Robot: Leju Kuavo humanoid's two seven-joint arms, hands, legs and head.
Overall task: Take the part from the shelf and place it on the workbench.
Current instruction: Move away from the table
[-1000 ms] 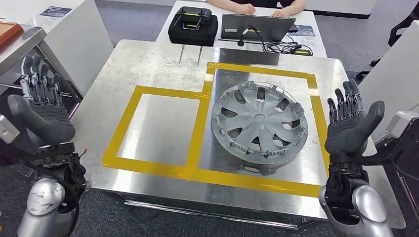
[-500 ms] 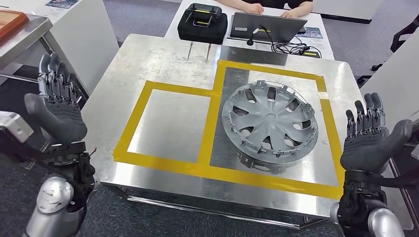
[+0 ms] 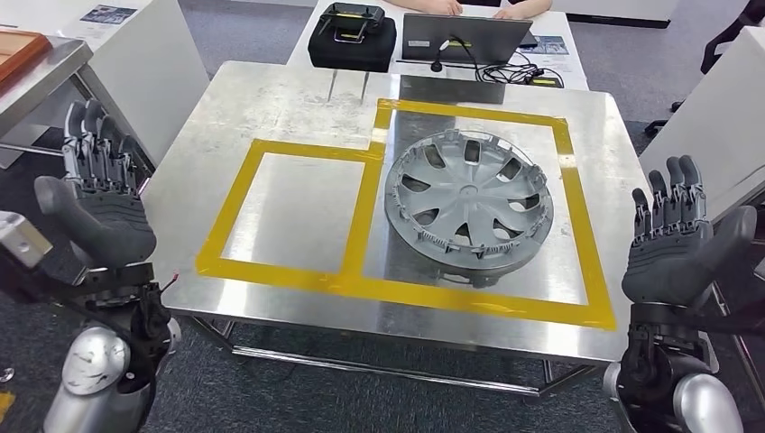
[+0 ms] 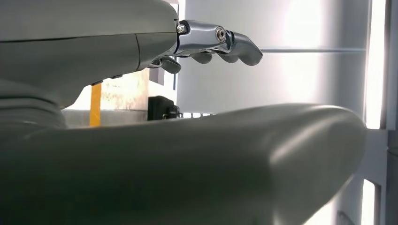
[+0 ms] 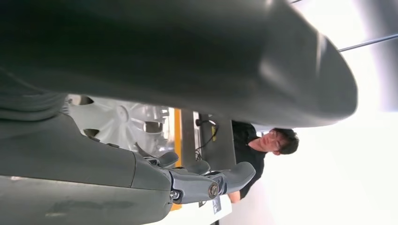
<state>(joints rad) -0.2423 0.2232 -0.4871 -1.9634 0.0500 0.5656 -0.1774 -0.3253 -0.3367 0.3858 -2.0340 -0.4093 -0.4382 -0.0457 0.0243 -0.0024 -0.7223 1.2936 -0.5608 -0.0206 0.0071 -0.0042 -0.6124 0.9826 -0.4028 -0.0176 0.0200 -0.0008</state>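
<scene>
The part, a silver wheel cover (image 3: 467,204), lies flat on the steel workbench (image 3: 289,108) inside the larger yellow-taped rectangle (image 3: 577,225). My left hand (image 3: 95,203) hangs off the bench's left edge, fingers apart, holding nothing. My right hand (image 3: 677,239) hangs off the right edge, also spread and empty. Both hands are well apart from the cover. In the right wrist view the wheel cover (image 5: 119,119) shows past my right hand (image 5: 141,140). The left wrist view shows my left hand (image 4: 164,117) with its fingers (image 4: 220,42) extended.
A smaller yellow-taped square (image 3: 293,212) lies left of the cover. Behind the bench, a white table carries a black case (image 3: 352,36) and a laptop (image 3: 465,41); a person (image 5: 263,145) sits there. White panels (image 3: 144,63) stand to both sides.
The whole picture has shifted, so the camera has moved. My hands stay spread and empty beside the bench, and the wheel cover rests in the same taped rectangle.
</scene>
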